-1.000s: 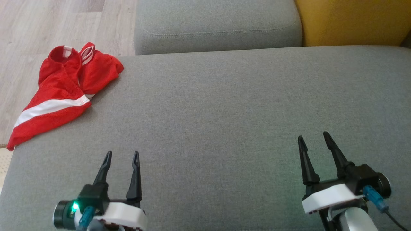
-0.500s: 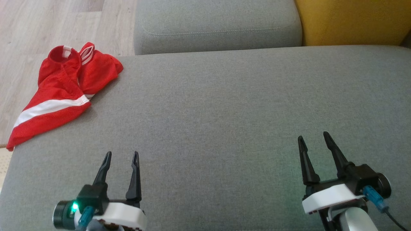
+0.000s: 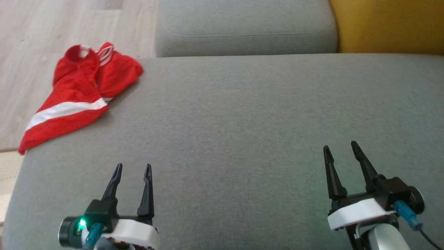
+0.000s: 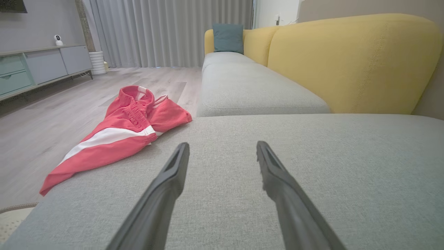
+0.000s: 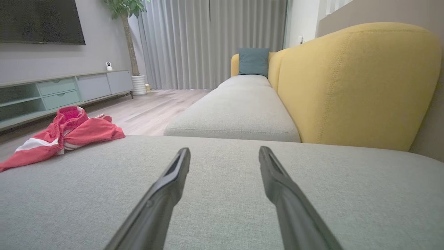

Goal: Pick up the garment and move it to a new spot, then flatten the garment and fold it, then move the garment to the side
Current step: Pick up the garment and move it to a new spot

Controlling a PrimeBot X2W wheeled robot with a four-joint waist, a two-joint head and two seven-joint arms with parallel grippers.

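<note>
The garment [image 3: 78,93] is a crumpled pair of red shorts with a white stripe, lying at the far left corner of the grey sofa cushion [image 3: 242,114] and hanging over its left edge. From the wrists the garment [image 4: 118,135] shows ahead to the left, and the garment [image 5: 66,137] sits far left. My left gripper [image 3: 133,168] hovers open low over the near left of the cushion, well short of the shorts. My right gripper [image 3: 341,147] is open over the near right, empty. Both pairs of fingers point toward the sofa's far end.
A second grey seat cushion [image 3: 242,27] lies beyond the first. The yellow backrest [image 3: 388,26] runs along the right side. Wooden floor [image 3: 34,34] lies to the left, with a low cabinet [image 5: 62,90] and curtains [image 4: 166,31] further off.
The whole head view has shifted a little right, so the camera moved. Both grippers stay open in the same places. The garment lies as before.
</note>
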